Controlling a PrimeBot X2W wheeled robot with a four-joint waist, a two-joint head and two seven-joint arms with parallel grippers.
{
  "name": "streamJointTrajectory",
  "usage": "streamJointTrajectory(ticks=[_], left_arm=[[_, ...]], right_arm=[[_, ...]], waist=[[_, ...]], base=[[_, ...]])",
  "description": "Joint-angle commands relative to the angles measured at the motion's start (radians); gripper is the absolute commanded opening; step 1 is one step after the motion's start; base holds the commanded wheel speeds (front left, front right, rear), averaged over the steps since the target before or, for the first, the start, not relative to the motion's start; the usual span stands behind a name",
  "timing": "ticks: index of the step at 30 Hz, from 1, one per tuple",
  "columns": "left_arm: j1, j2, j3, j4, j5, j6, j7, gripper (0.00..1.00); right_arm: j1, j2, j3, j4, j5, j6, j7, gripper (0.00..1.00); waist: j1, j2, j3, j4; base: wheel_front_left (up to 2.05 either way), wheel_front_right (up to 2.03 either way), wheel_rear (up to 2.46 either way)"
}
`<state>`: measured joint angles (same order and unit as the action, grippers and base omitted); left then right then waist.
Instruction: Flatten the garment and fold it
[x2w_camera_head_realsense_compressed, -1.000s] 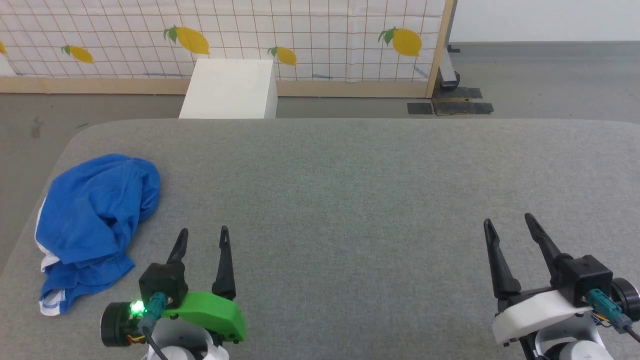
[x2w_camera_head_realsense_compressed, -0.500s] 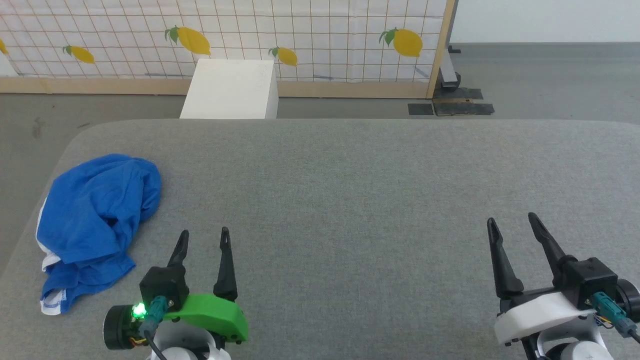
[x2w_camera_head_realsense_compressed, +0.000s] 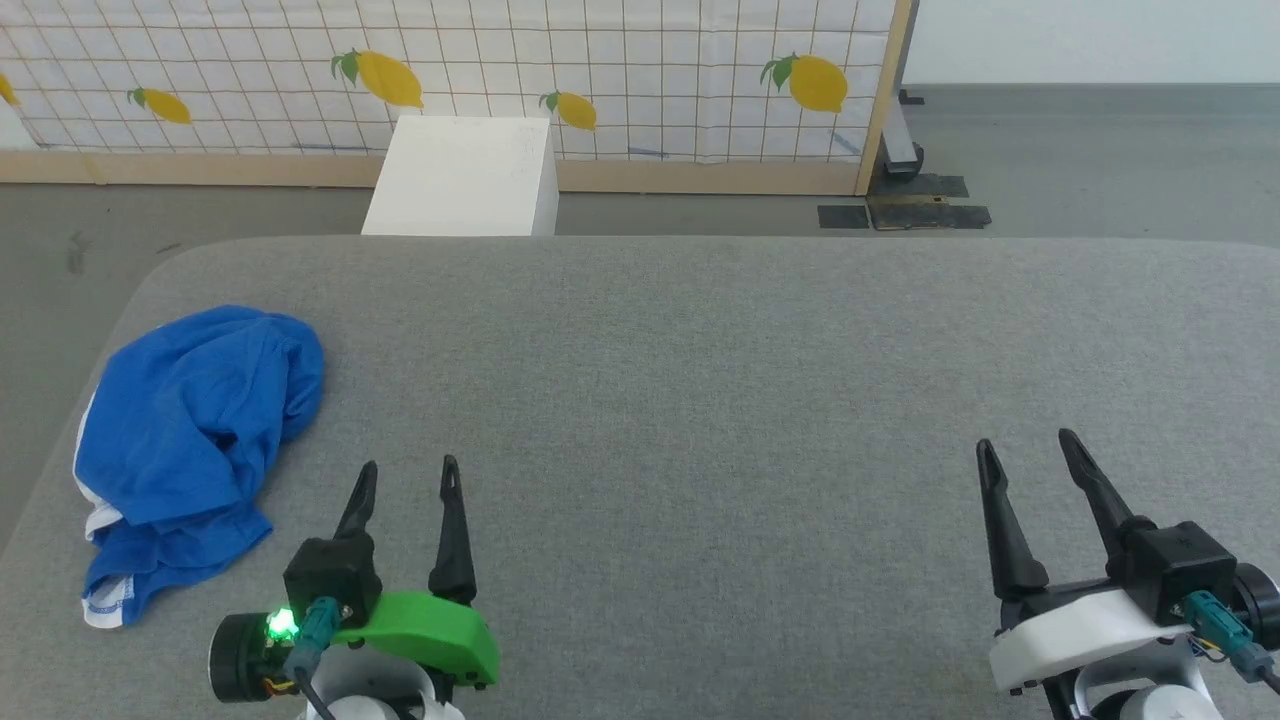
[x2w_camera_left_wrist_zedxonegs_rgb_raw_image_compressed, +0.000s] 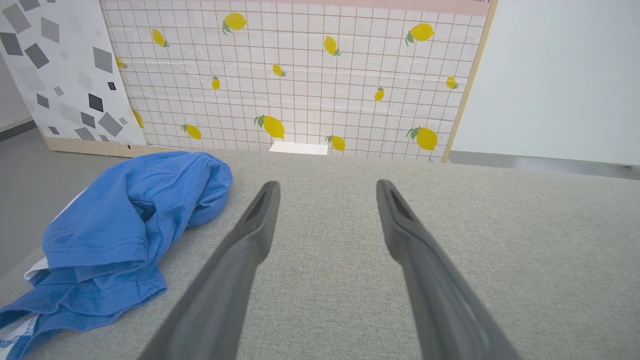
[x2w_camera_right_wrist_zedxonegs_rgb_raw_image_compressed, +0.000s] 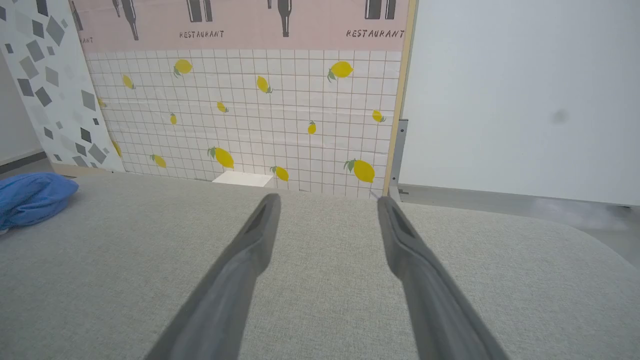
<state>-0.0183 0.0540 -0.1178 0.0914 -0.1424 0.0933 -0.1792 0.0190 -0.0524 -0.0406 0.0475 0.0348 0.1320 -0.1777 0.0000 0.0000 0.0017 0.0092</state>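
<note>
We find the garment (x2w_camera_head_realsense_compressed: 190, 440) lying crumpled in a heap at the left end of the grey cushioned surface (x2w_camera_head_realsense_compressed: 700, 380), close to its left edge. White trim shows along its near and outer folds. It is bunched rather than flattened, and it lies apart from both grippers. The left gripper (x2w_camera_head_realsense_compressed: 410, 463) is positioned at the near left of the surface, just to the right of the garment's near end. Its two dark fingers are spread apart and hold nothing. In the left wrist view the blue cloth lies to the left of those fingers, clear of them. The right gripper (x2w_camera_head_realsense_compressed: 1026, 440) stands well apart at the near right of the surface, its fingers likewise spread and empty. Beyond the far edge we note a white box (x2w_camera_head_realsense_compressed: 460, 175) set before a lemon-print panel (x2w_camera_head_realsense_compressed: 600, 70).
</note>
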Motion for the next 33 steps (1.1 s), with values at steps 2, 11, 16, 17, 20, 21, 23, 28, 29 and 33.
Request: streamJointTrajectory(ticks=[2, 11, 16, 17, 20, 21, 23, 28, 29, 33], left_arm=[[-0.019, -0.003, -0.005, 0.008, 0.010, 0.008, -0.012, 1.00], [-0.022, -0.003, -0.013, 0.023, 0.000, 0.018, -0.030, 1.00], [-0.025, -0.003, -0.017, 0.032, -0.007, 0.023, -0.041, 1.00], [-0.025, -0.003, -0.018, 0.034, -0.009, 0.024, -0.043, 1.00], [-0.026, -0.003, -0.020, 0.038, -0.015, 0.028, -0.049, 1.00], [-0.026, -0.003, -0.021, 0.039, -0.016, 0.029, -0.051, 1.00], [-0.026, -0.003, -0.024, 0.042, -0.019, 0.032, -0.055, 1.00], [-0.025, -0.003, -0.035, 0.048, -0.028, 0.037, -0.065, 1.00], [-0.026, -0.004, -0.037, 0.049, -0.030, 0.039, -0.067, 1.00], [-0.033, -0.004, -0.052, 0.052, -0.040, 0.045, -0.075, 1.00]], right_arm=[[-0.004, 0.002, -0.004, 0.004, -0.003, -0.001, -0.013, 1.00], [-0.005, 0.002, -0.008, 0.012, -0.004, -0.001, -0.032, 1.00], [-0.007, 0.002, -0.011, 0.015, -0.001, -0.001, -0.042, 1.00], [-0.007, 0.002, -0.011, 0.015, 0.000, -0.001, -0.044, 1.00], [-0.007, 0.002, -0.013, 0.018, 0.001, -0.001, -0.050, 1.00], [-0.007, 0.002, -0.014, 0.019, 0.002, -0.001, -0.052, 1.00], [-0.006, 0.002, -0.014, 0.020, 0.002, -0.001, -0.056, 1.00], [0.001, 0.002, -0.019, 0.020, 0.004, -0.001, -0.067, 1.00], [0.004, 0.002, -0.020, 0.019, 0.003, -0.001, -0.069, 1.00], [0.015, 0.002, -0.032, 0.019, -0.004, -0.001, -0.077, 1.00]], waist=[[0.0000, 0.0000, 0.000, 0.001], [0.0000, 0.0000, 0.000, 0.001], [0.0000, 0.0000, 0.002, 0.000], [0.0000, 0.0000, 0.002, 0.001], [0.0000, 0.0000, 0.000, 0.001], [0.0000, 0.0000, 0.000, 0.002], [0.0000, 0.0000, -0.002, 0.002], [0.0000, 0.0000, -0.009, 0.013], [0.0000, 0.0000, -0.010, 0.018], [0.0000, 0.0000, -0.010, 0.073]], base=[[0.00, 0.00, 0.00], [0.00, 0.00, 0.00], [0.00, 0.00, 0.00], [0.00, 0.00, 0.00], [0.00, 0.00, 0.00], [0.00, 0.00, 0.00], [0.00, 0.00, 0.00], [0.00, 0.00, 0.00], [0.00, 0.00, 0.00], [0.00, 0.00, 0.00]])
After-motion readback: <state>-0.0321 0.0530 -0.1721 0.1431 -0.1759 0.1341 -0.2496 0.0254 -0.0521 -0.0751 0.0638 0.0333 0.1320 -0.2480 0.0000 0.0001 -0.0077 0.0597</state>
